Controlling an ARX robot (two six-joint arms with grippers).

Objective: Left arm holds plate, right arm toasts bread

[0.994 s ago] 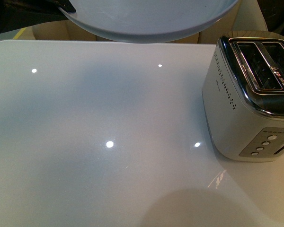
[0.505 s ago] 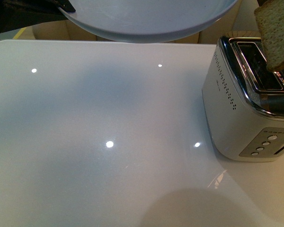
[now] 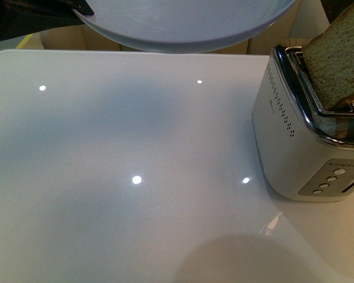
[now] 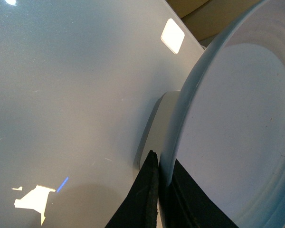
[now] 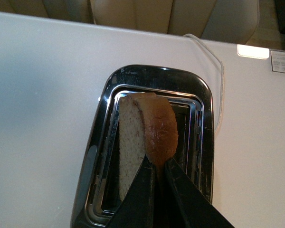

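Note:
The pale plate (image 3: 183,23) hangs above the table's far edge in the front view, held by its rim in my left gripper (image 3: 76,7), which is shut on it. In the left wrist view the black fingers (image 4: 147,190) pinch the plate (image 4: 237,133) rim. The bread (image 3: 336,59), a speckled brown slice, tilts over the silver toaster (image 3: 295,141) at the right, its lower end at a slot. My right gripper (image 5: 156,164) is shut on the bread (image 5: 149,133) by its crust, directly over the toaster (image 5: 147,142) slots. The right gripper itself is out of the front view.
The white glossy table (image 3: 135,177) spreads across the front view with light spots on it. A white cable (image 5: 218,85) runs from the toaster's far side. Toaster buttons (image 3: 330,180) face the front. Tan padded seats stand beyond the table.
The bread came into the front view from the upper right and has moved down and left over the toaster's slots. The plate and left gripper have stayed still.

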